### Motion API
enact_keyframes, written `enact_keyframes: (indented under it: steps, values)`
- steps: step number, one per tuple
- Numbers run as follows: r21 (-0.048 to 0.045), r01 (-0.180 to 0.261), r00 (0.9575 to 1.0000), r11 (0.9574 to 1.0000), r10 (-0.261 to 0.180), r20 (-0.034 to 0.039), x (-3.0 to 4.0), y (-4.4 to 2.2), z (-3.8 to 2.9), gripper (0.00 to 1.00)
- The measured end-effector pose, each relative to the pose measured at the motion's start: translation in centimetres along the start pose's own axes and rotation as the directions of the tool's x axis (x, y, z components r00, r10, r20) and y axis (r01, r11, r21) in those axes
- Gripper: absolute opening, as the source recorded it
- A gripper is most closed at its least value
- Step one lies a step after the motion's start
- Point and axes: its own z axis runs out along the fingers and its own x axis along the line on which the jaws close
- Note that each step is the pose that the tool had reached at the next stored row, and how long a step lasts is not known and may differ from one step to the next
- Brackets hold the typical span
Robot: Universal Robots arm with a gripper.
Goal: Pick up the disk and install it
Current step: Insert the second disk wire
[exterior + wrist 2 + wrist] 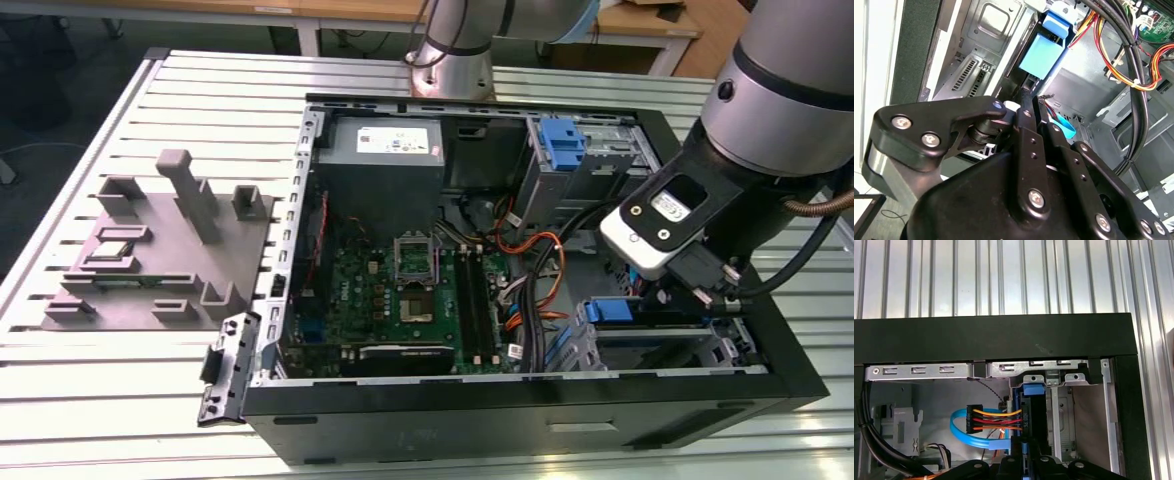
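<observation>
One gripper [1026, 95] down inside the open computer case [747, 330], jaws clenched on the one disk [1040, 55], standing on edge in the metal bay [1064, 405] just ahead of them.

The claw [1026, 92] tips and most of the disk [1041, 55] are hidden

Arm: we see our silver-grey arm [787, 90] reaching down from the exterior view's upper right, wrist bent inward.
Wrist: our white-and-black wrist block [663, 222] tilts downward.
Gripper: our black linkage gripper [1026, 107] points down, its fingers drawn close together.
</observation>
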Motion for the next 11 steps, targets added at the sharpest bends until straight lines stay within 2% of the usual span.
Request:
enact_keyframes:
  steps: [8,9,11]
  values:
    - [-0.0001,0.0,1.0,1.0,0.0,-0.0014,0.01,0.0,0.1,0.17]
    - [0.0,0.0,1.0,1.0,0.0,-0.0012,0.0,0.0,0.07,0.24]
    - [0.0,0.0,1.0,1.0,0.0,-0.0015,0.0,0.04,-0.27,0.24]
